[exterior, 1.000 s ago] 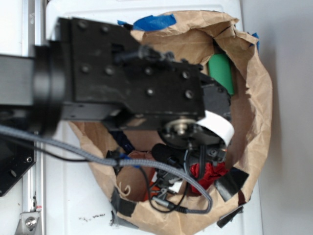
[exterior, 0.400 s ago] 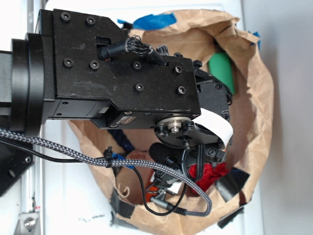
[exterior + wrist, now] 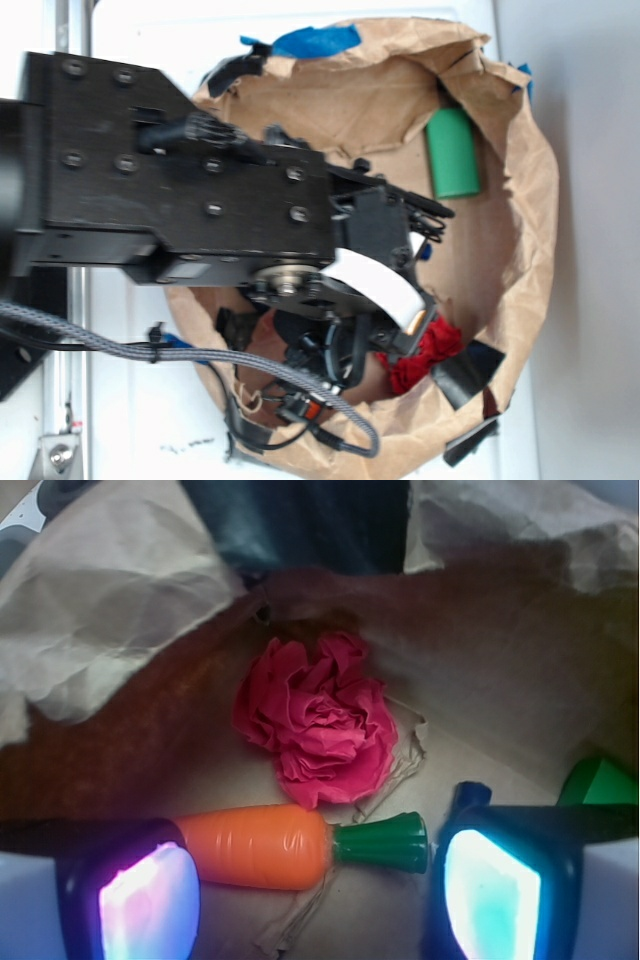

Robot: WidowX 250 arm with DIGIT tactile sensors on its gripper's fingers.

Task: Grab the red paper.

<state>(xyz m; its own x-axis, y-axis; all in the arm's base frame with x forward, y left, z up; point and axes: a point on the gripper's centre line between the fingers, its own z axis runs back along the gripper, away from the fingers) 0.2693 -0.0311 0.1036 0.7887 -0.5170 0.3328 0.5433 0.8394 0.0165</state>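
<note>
The grab is not yet made: the gripper (image 3: 320,880) hangs inside a brown paper bag (image 3: 520,200) with its two glowing fingers (image 3: 150,900) spread apart and holding nothing. The red paper (image 3: 318,720) lies untouched on the bag floor just beyond them, against the far wall, so what seems left is to reach forward, close and lift. An orange carrot (image 3: 262,847) lies between the fingers and the paper, a green block (image 3: 452,152) sits well apart, and the bag rests on a white surface (image 3: 140,420), its crumpled walls leaving little room.
</note>
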